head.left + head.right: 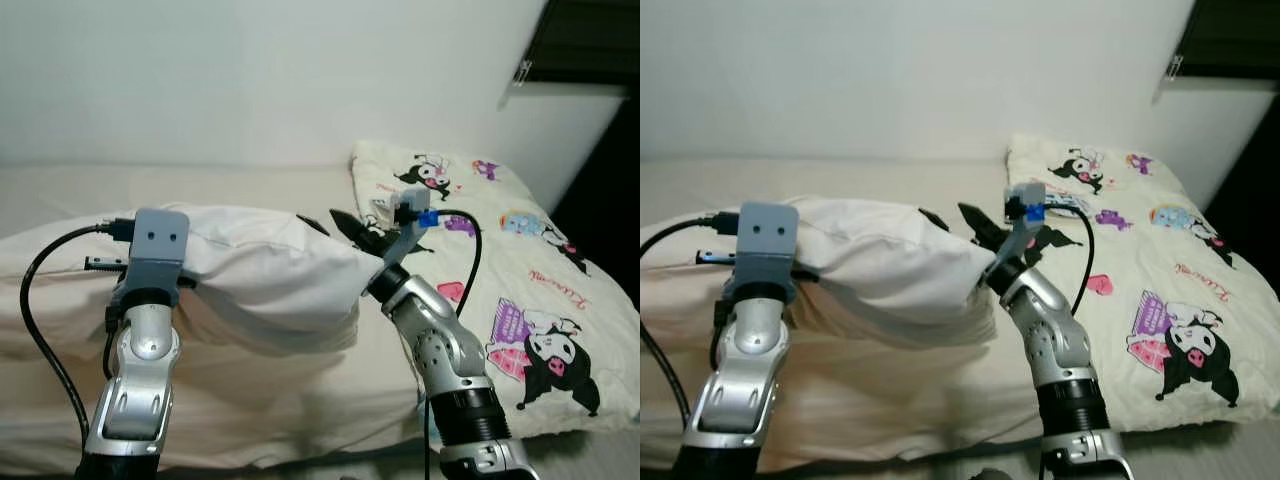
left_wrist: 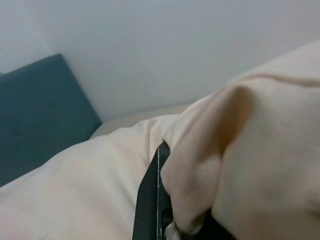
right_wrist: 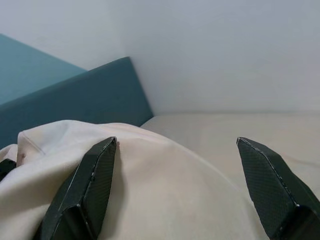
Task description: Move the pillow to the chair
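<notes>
A cream pillow (image 1: 260, 270) is held up a little above the bed between my two arms. My left gripper (image 1: 185, 283) is near the pillow's middle, shut on a fold of its fabric; in the left wrist view one black finger (image 2: 150, 200) is wrapped in the cream cloth (image 2: 250, 165). At the pillow's right end my right gripper (image 1: 350, 235) stands open. In the right wrist view its fingers are spread wide (image 3: 177, 145), one finger (image 3: 87, 190) lying against the pillow (image 3: 150, 195).
The bed (image 1: 250, 400) with a cream sheet lies under the pillow. A cartoon-printed cover (image 1: 520, 280) lies on its right part. A teal headboard (image 3: 75, 105) stands at the bed's end against a white wall. A dark opening (image 1: 590, 40) is at the upper right.
</notes>
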Robot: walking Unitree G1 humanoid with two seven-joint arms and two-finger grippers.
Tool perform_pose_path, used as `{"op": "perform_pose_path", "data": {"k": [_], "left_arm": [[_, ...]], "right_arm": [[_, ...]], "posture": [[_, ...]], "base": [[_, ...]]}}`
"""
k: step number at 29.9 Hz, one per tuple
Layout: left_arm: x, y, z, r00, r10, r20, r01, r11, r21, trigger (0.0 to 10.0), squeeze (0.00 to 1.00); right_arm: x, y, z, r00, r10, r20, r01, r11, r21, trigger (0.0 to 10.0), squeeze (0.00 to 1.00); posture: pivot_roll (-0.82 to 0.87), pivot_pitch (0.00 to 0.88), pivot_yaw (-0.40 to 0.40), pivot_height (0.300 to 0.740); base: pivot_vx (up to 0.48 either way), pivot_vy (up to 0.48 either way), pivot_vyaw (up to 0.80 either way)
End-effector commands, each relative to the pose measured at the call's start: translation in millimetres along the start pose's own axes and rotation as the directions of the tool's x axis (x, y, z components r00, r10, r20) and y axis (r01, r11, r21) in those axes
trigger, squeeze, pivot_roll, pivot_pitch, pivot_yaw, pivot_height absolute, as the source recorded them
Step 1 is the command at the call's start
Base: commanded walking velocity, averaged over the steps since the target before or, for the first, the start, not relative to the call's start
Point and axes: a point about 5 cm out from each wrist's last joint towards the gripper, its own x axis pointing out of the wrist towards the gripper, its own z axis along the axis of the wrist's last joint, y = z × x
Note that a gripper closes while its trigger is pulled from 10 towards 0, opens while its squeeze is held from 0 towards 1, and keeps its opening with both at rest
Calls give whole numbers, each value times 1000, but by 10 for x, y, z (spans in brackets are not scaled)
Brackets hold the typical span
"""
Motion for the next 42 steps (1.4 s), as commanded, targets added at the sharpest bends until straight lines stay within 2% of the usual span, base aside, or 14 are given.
{"op": "perform_pose_path", "data": {"k": [1,8,12,15,21,26,30,33,34,36,39,42], "left_arm": [[5,20,142,997,26,79,-25,1000,-16,10000,0],[-15,18,78,999,15,49,-13,999,-34,10000,0],[-2,44,98,998,22,59,-20,999,-34,10000,0],[46,129,144,995,62,75,-61,998,-25,10000,0],[61,184,148,992,96,78,-95,995,-8,10000,0],[20,149,71,995,77,58,-77,997,6,10000,0],[-72,85,-71,999,34,8,-34,999,-2,10000,0],[-209,-18,-170,999,-47,-26,45,995,-89,10000,0],[-209,-18,-170,999,-47,-26,45,995,-89,10000,0],[-353,-133,-225,990,-136,-32,129,978,-163,10000,0],[-432,-191,-257,983,-181,-38,170,965,-199,10000,0],[-683,-405,-355,948,-316,-47,289,910,-299,10000,0]], "right_arm": [[7,11,-37,1000,9,-13,-9,1000,8,10000,0],[-8,-13,-60,1000,-3,-20,3,1000,8,10000,0],[-7,-28,-47,1000,-15,-9,15,1000,-7,10000,0],[-13,-35,-79,999,-16,-41,15,1000,-25,10000,0],[-35,0,-86,999,19,-30,-20,1000,-23,10000,0],[-60,-1,-127,999,29,-37,-29,999,-21,10000,0],[-142,-42,-243,998,9,-69,-11,1000,-22,10000,0],[-241,-50,-387,993,2,-115,-5,1000,-29,10000,0],[-241,-50,-387,993,2,-115,-5,1000,-29,10000,0],[-285,-28,-434,992,7,-123,-10,1000,-22,10000,0],[-299,-9,-443,992,13,-122,-16,1000,-16,10000,0],[-366,41,-509,991,35,-131,-36,999,-2,10000,0]], "posture": [[-5,0,-76,698],[-3,0,-76,738],[-3,0,-76,740],[-1,0,-74,740],[2,0,-73,740],[-1,0,-68,740],[-1,0,-66,740],[-1,0,-65,740],[-1,0,-65,740],[3,0,-67,740],[3,0,-67,740],[-3,0,-72,740]], "base": [[0,0,0],[0,0,0],[0,0,0],[0,0,0],[0,0,733],[0,0,730],[0,0,728],[0,0,729],[0,0,731],[0,0,728],[0,0,725],[0,0,727]]}}
